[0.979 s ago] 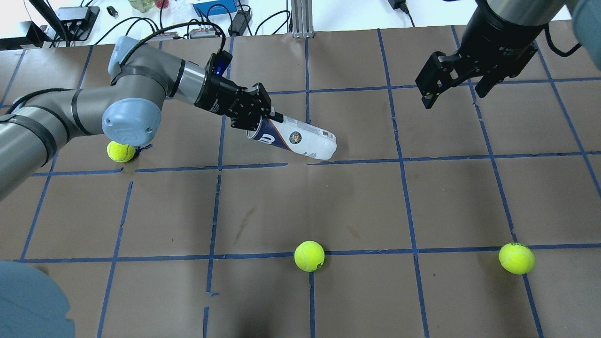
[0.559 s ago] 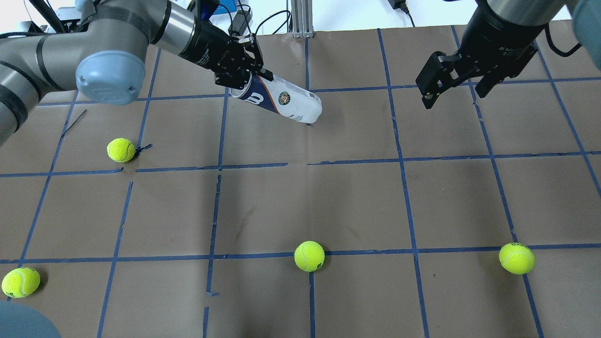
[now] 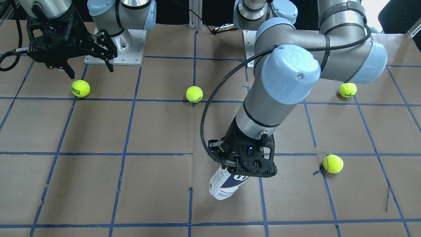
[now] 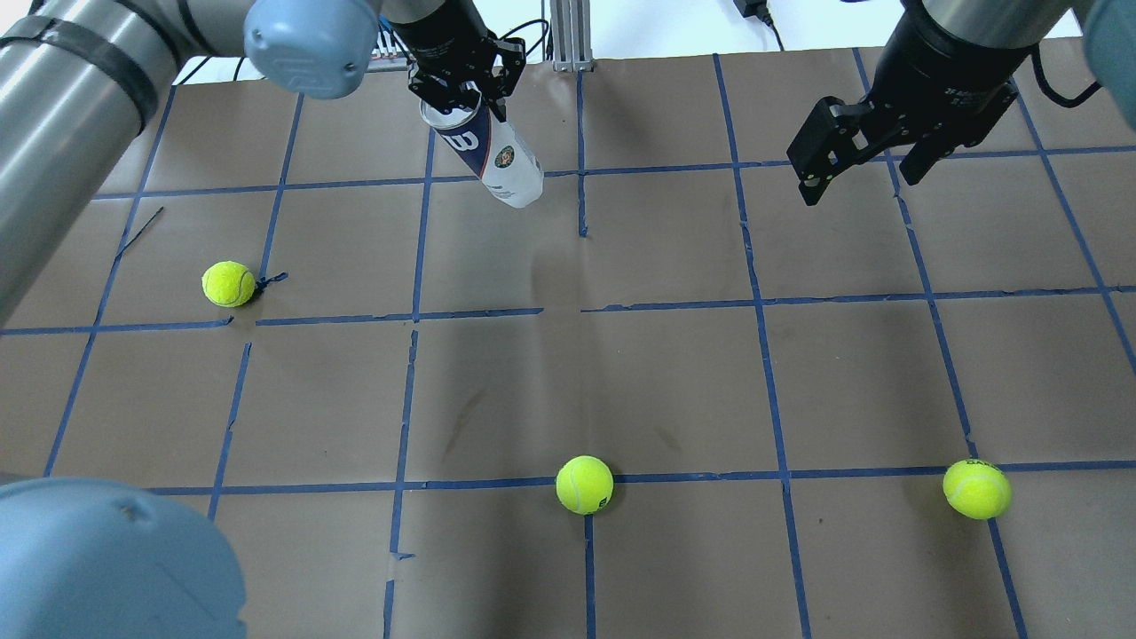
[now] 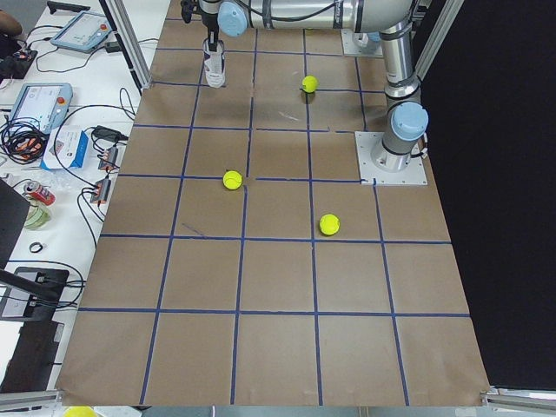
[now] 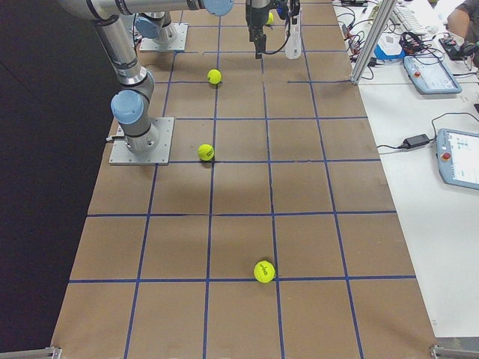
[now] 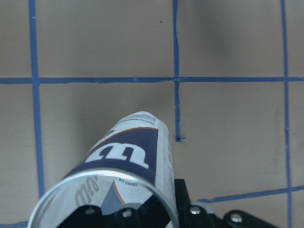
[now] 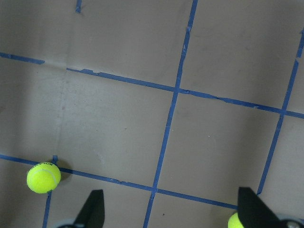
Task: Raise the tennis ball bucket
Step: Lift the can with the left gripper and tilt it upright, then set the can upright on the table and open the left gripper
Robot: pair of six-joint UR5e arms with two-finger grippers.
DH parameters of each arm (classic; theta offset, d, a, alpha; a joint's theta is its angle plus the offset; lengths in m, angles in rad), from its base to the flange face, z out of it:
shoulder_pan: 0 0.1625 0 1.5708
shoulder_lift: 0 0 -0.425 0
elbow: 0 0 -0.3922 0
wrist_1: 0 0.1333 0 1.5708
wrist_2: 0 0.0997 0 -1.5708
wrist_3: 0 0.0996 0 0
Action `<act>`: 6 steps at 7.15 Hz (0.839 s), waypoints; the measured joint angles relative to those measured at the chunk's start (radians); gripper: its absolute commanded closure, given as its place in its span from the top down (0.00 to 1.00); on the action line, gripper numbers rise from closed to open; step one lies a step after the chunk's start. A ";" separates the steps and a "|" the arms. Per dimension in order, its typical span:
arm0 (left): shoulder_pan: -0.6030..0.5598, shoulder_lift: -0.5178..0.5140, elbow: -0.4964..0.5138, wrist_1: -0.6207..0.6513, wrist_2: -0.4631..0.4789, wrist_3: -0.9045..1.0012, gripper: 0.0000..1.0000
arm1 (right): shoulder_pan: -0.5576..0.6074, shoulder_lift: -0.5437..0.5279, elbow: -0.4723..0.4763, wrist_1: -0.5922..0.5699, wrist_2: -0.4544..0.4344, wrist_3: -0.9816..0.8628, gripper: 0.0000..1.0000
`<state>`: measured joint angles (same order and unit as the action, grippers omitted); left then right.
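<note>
The tennis ball bucket point(image 4: 495, 162) is a clear tube with a white and dark-blue "W" label. My left gripper point(image 4: 454, 96) is shut on its open rim and holds it off the table, closed end hanging down and tilted. It also shows in the front view point(image 3: 225, 185) under the left gripper point(image 3: 245, 164), and in the left wrist view point(image 7: 130, 159), where it looks empty. My right gripper point(image 4: 859, 180) is open and empty, hovering over the far right of the table, also seen in the front view point(image 3: 90, 70).
Yellow-green tennis balls lie on the brown taped table: one at the left point(image 4: 228, 284), one near the front middle point(image 4: 584, 485), one at the front right point(image 4: 976, 488). A metal post point(image 4: 568, 35) and cables stand past the far edge, close to the tube.
My left arm has raised the tube and carried it toward the table's far edge. The tube has swung from nearly lying to hanging more upright. The right arm has not moved.
</note>
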<state>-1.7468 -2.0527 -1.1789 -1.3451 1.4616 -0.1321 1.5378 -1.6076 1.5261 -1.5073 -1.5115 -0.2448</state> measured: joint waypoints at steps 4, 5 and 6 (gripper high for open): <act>-0.052 -0.101 0.081 -0.063 0.143 0.133 0.08 | -0.002 0.001 0.000 0.002 0.000 -0.001 1.00; -0.053 -0.116 0.079 -0.067 0.134 0.133 0.09 | -0.002 0.001 0.000 0.002 0.001 -0.001 1.00; -0.053 -0.124 0.072 -0.068 0.131 0.130 0.15 | -0.002 0.002 0.000 0.002 0.001 -0.001 1.00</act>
<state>-1.7998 -2.1772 -1.1074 -1.4134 1.5926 -0.0018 1.5355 -1.6061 1.5263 -1.5049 -1.5110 -0.2461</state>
